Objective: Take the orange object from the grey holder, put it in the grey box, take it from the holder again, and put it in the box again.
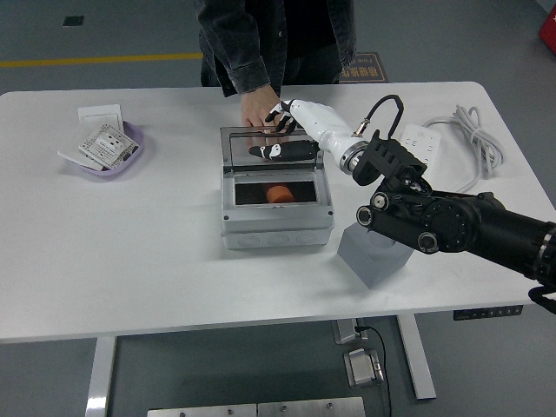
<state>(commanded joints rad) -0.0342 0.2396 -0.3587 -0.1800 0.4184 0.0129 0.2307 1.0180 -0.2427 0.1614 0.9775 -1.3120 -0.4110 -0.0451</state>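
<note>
The orange object lies inside the open grey box at the table's middle. The box's clear lid stands upright at its back. My right hand, white with black fingertips, hovers at the lid's top edge with its fingers extended and holds nothing. The grey holder stands right of the box, its top hidden by my black right forearm. A person's hand rests on the table just behind the lid. My left arm is out of sight.
A purple bowl of paper packets and a white card sit at the far left. A white power strip with its coiled cable lies at the far right. The person stands at the far edge.
</note>
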